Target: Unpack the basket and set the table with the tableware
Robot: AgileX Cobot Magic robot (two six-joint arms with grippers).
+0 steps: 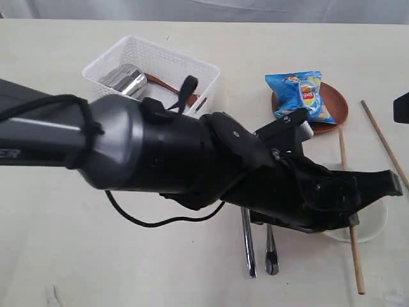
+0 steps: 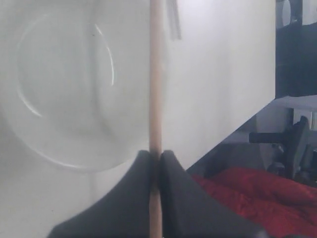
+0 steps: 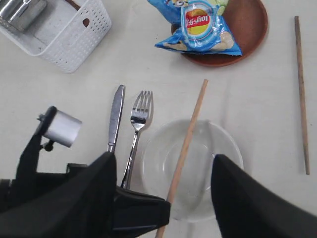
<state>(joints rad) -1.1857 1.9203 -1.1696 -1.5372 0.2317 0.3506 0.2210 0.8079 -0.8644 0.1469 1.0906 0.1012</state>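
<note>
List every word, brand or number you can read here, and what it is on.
"Lay's": red-and-yellow logo on the blue snack bag.
Other print on that bag: too small to read.
White lettering on the left arm: cut off at the frame edge, unreadable.

Brand: Lay's, in the round red-and-yellow logo on the front of the blue chip bag (image 3: pixel 198 27), which lies on the brown plate (image 3: pixel 250 29).
Other print on the bag: too small to read.
Left arm casing (image 1: pixel 38 137): a scrap of pale lettering, cut off and unreadable.
</note>
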